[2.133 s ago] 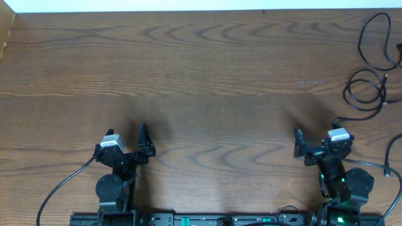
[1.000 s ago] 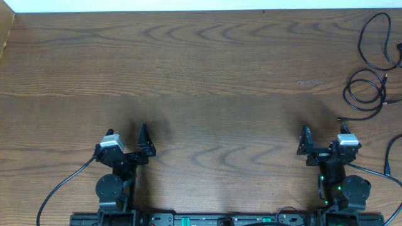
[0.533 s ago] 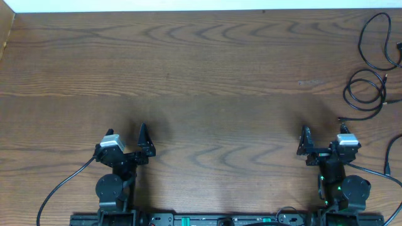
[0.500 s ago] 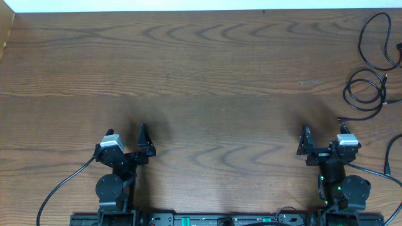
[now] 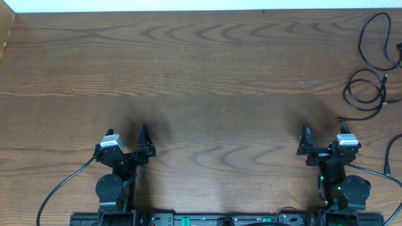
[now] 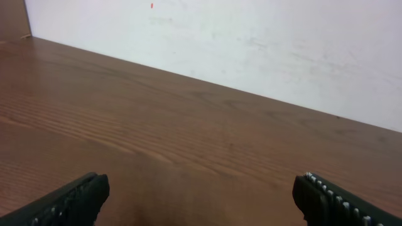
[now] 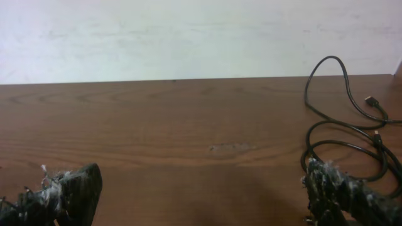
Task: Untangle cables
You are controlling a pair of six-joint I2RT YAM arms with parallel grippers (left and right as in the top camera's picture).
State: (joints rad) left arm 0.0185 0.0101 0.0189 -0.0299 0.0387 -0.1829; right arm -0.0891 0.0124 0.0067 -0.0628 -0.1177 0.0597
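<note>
Cables (image 5: 367, 72): laid as loose loops at the far right edge of the table (image 5: 201, 75). No knot is seen, though part is cut off by the frame. Untangling is judged done or nearly so.
Left gripper (image 6: 201, 204): spread wide, nothing held or touched.
Right gripper (image 7: 201, 191): spread wide, empty, set apart from the cables at the near right.
</note>
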